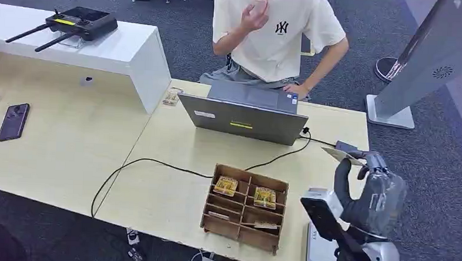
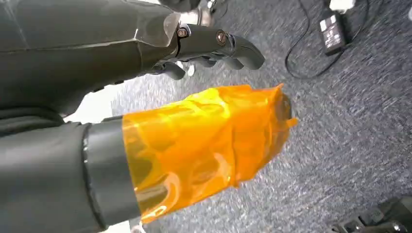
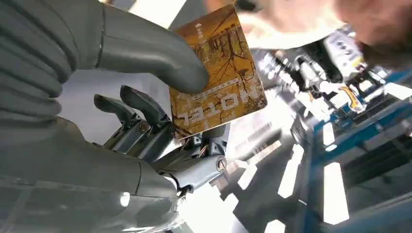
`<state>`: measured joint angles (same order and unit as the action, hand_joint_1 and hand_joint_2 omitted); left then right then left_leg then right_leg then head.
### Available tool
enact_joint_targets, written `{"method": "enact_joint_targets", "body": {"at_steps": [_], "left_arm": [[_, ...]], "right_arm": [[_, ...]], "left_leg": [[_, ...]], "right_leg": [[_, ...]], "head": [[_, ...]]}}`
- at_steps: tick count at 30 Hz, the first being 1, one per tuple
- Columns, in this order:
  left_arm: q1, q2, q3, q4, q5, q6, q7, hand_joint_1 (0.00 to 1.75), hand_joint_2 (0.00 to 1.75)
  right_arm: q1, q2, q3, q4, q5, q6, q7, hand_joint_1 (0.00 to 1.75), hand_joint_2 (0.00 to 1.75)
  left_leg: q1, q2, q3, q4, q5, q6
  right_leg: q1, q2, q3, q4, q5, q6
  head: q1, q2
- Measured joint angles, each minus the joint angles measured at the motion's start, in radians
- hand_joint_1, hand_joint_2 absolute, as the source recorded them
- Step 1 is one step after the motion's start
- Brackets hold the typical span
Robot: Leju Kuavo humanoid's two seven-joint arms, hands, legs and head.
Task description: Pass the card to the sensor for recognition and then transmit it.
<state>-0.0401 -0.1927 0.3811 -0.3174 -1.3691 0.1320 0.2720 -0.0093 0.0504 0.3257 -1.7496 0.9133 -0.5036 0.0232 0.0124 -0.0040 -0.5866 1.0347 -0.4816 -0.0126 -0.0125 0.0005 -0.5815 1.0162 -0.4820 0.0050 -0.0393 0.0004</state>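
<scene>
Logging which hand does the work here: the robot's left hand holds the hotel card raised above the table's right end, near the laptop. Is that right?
Not quite: the right hand holds the card, as the head view shows; the right wrist view shows its thumb pressing it. The rest stands: raised above the table, right of the laptop.

You are looking at an office or demo room used as a test space. Grey carpet (image 1: 180, 22) is covering the floor, and a pale wooden table (image 1: 155, 186) is standing beside a white counter (image 1: 126, 52). A person (image 1: 274, 32) is sitting at an open laptop (image 1: 244, 119), its cable (image 1: 139, 162) trailing across the table. A remote controller with antennas (image 1: 74, 23) is lying on the counter, a phone (image 1: 13, 121) is resting nearby, and a grey kiosk stand (image 1: 423, 62) is leaning at the side.
</scene>
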Motion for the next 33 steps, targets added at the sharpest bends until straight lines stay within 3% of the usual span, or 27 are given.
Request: {"method": "enact_joint_targets", "body": {"at_steps": [5, 10, 12, 17, 25, 33], "left_arm": [[0.034, -0.017, 0.055, -0.018, 0.008, 0.030, -0.024, 0.00, 0.00], [0.056, -0.027, 0.135, -0.019, 0.017, 0.056, -0.046, 0.00, 0.00], [0.059, -0.033, 0.169, -0.019, 0.018, 0.059, -0.051, 0.00, 0.00], [0.059, -0.045, 0.242, -0.019, 0.016, 0.079, -0.051, 0.00, 0.00], [0.053, -0.048, 0.306, -0.016, 0.015, 0.115, -0.053, 0.00, 0.00], [0.043, -0.046, 0.328, 0.005, 0.010, 0.129, -0.065, 0.00, 0.00]], "right_arm": [[0.145, 0.035, -0.053, -0.149, -0.406, -0.005, -0.093, 1.75, 1.75], [0.310, 0.051, -0.104, -0.231, -0.634, 0.040, -0.128, 1.75, 1.75], [0.367, 0.051, -0.115, -0.245, -0.640, 0.066, -0.111, 1.75, 1.75], [0.477, -0.010, -0.109, -0.242, -0.575, 0.139, 0.039, 1.75, 1.75], [0.511, -0.130, -0.021, -0.185, -0.608, 0.123, 0.148, 1.75, 1.75], [0.460, -0.193, 0.070, -0.085, -0.664, 0.068, 0.212, 1.75, 1.75]], "left_leg": [[0.000, 0.000, 0.000, 0.000, -0.001, 0.000], [0.000, 0.000, 0.000, 0.000, -0.002, 0.000], [0.000, 0.000, 0.000, 0.000, -0.003, -0.001], [0.000, 0.000, 0.000, 0.000, -0.003, 0.000], [0.000, 0.000, 0.000, 0.000, -0.003, 0.000], [0.000, 0.000, 0.000, 0.000, -0.003, 0.000]], "right_leg": [[0.000, 0.000, 0.000, 0.000, -0.001, 0.000], [0.000, 0.000, 0.000, -0.001, -0.001, 0.000], [0.000, 0.000, 0.000, -0.001, -0.001, 0.000], [0.000, 0.000, 0.001, -0.001, -0.001, 0.000], [0.000, 0.000, 0.001, -0.001, -0.001, 0.000], [0.000, 0.000, 0.001, -0.001, -0.001, 0.000]], "head": [[0.000, 0.000], [0.000, 0.000], [0.000, 0.000], [0.000, 0.000], [0.000, 0.000], [0.000, 0.000]]}}
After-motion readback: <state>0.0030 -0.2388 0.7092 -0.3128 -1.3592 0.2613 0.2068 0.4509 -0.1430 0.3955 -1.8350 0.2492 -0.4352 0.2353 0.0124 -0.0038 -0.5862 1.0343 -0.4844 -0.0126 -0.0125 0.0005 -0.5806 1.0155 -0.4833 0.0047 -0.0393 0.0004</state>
